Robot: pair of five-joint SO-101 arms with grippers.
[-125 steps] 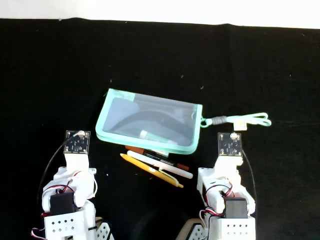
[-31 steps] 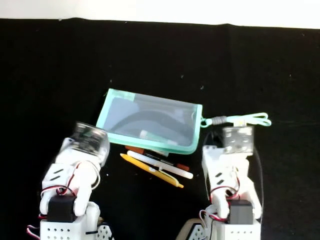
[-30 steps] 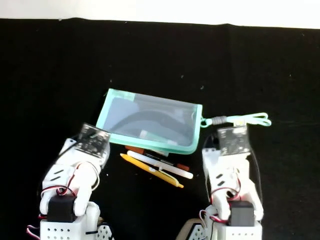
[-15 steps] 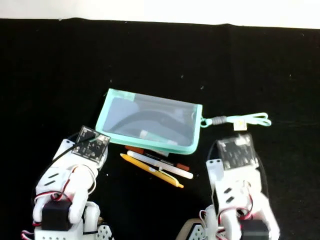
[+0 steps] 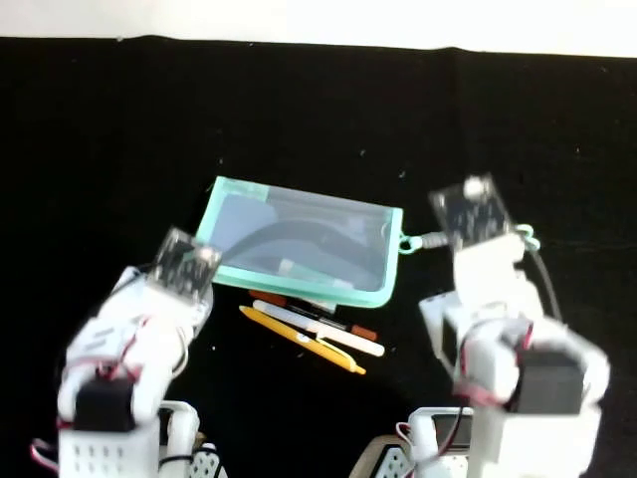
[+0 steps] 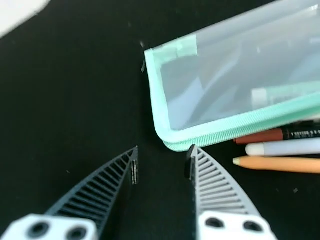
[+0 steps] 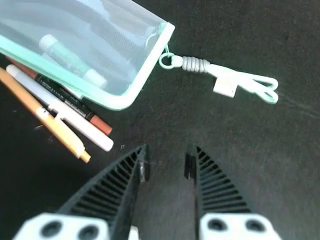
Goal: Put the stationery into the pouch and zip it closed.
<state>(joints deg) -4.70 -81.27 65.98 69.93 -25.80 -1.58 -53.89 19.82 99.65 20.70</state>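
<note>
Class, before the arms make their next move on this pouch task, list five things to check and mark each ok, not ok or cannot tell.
1. The left gripper is open and empty: ok.
2. The right gripper is open and empty: ok.
3. The pouch is unzipped for loading: cannot tell.
4. Stationery is inside the pouch: not ok; the yellow pen, white pen and brown marker lie on the table beside it.
5. The strap is clear of the pens: ok.

Surface: matte black table, a few pale specks on it. Beyond its far edge, a plain white strip.
</note>
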